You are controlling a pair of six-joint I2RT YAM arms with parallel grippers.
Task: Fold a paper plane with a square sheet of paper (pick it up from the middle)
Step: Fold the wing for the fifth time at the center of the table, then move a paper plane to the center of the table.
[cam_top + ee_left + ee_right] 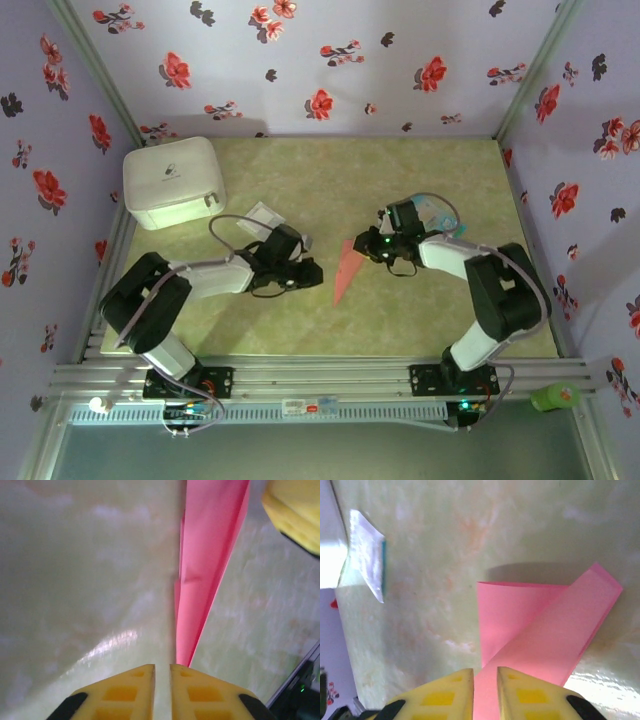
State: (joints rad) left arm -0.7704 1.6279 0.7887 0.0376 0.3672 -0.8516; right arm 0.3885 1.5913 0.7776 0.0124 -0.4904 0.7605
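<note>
One pincer sits at the tail and one just to the left of the plane (343, 272), which lies mid-counter (400, 170), well apart from the box (172, 180) and the packet (262, 215) at the far left.

**Step (judged):** late. The sheet is already a narrow dart, so what is in hand looks like a last crease or the letting-go.

**Left pincer (161, 667):**
- It is just to the left of the plane, with its jaws a thin slit apart.
- The tip of the dart lies a little way from the fingertips.
- It is neither nipped nor touched.

**Right pincer (485, 672):**
- It is at the broad tail, with its jaws narrow.
- Pink shows in the slot between its fingers.
- I cannot tell whether it is clamping the paper or slack.

**Look of the plane:**
- It is salmon-pink, long and tapering, with a crease running its length.
- At the tail the layers do not lie flat. One flap stands up off the counter and throws a shadow.

**Next move (judged):**
- If the folding is finished, both pincers should open fully and rise straight up.
- Thin paper on this glossy surface would slide with any sideways drag.
- If not, the raised tail flap wants pressing down first.
</note>
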